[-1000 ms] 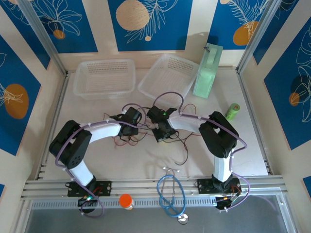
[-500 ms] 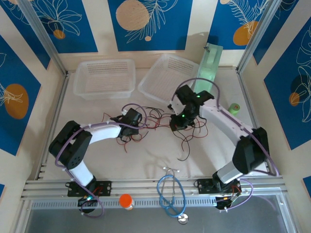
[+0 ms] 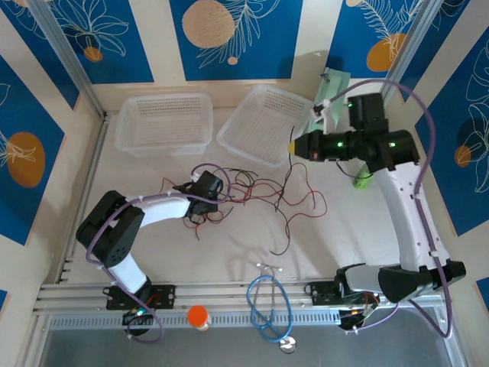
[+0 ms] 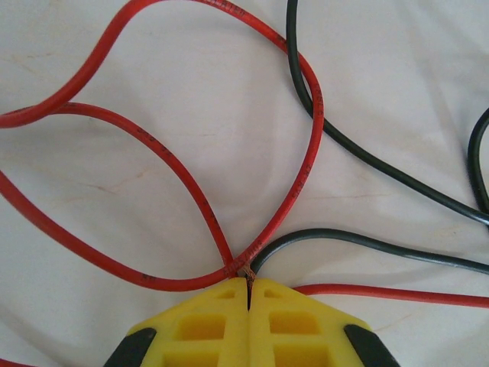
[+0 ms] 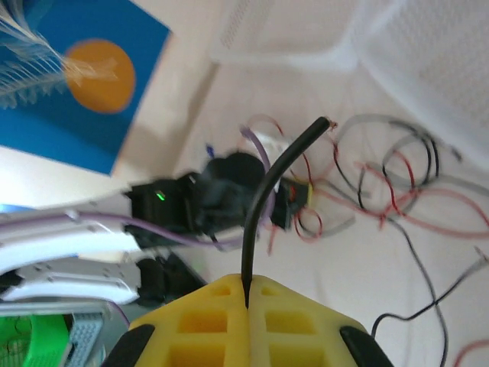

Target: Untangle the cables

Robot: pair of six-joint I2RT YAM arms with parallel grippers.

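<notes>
The cables (image 3: 260,187), thin red and black wires, lie in loose loops across the table's middle. My left gripper (image 3: 201,205) sits low at their left end. In the left wrist view its yellow fingers (image 4: 206,321) are shut on a bare copper wire end (image 4: 248,269), where a red cable (image 4: 306,153) and a black cable (image 4: 359,237) meet. My right gripper (image 3: 294,147) is raised at the back right. It is shut on a black cable (image 5: 275,183) that sticks up from its yellow fingertips (image 5: 246,287). More cables (image 5: 397,176) lie below it on the table.
Two clear baskets (image 3: 163,122) (image 3: 266,122) stand at the back, the right one tilted. A pale green object (image 3: 328,95) and a green roll (image 3: 365,177) sit near the right arm. A blue stethoscope (image 3: 267,306) and an orange-capped bottle (image 3: 198,316) lie at the front rail.
The right arm has risen and swung from the tangle to the back right, drawing a black cable with it. The wires have spread rightwards. The left gripper has stayed put.
</notes>
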